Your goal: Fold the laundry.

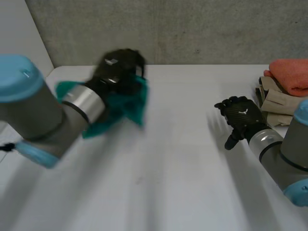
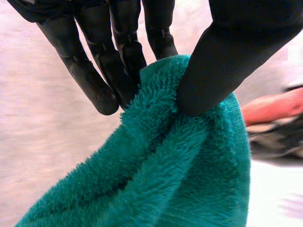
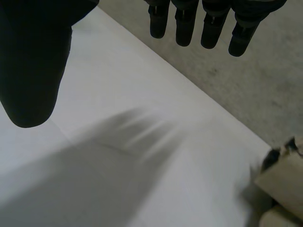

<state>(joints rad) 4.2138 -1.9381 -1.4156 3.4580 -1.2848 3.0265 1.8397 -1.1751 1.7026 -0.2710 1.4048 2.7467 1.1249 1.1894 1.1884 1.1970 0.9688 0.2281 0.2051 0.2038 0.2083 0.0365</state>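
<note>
Left hand: my left hand [image 1: 120,67] is raised over the far left of the table [image 1: 168,178]. Its thumb and fingers are clamped together on a bunched edge of the teal towel [image 1: 132,103].
Teal towel: it hangs crumpled from that pinch and drapes down beside the left forearm. It has no flat panel and no crease. I cannot tell whether its lower end touches the table.
Right hand: my right hand [image 1: 240,115] hovers over the right side of the table, fingers straight and spread with the thumb apart, holding nothing. In its wrist view there is bare tabletop under the palm, with part of the beige cloths at the lower right corner.
Finished pile: at the far right edge an orange towel [image 1: 291,74] lies folded on top of folded beige cloths [image 1: 276,103], near the right hand but not touching it. I take these as already done.
Progress: I judge the task well along, with one piece in hand and the others stacked.
Left to do: the teal towel has not been spread out yet. I would need to lay it flat on the open middle of the table, bring the right hand to a second corner or edge, fold it, then move it to the pile.
Watch point: the grip is on a gathered bunch rather than a clean corner, so the towel may not open out evenly when I lay it down.
</note>
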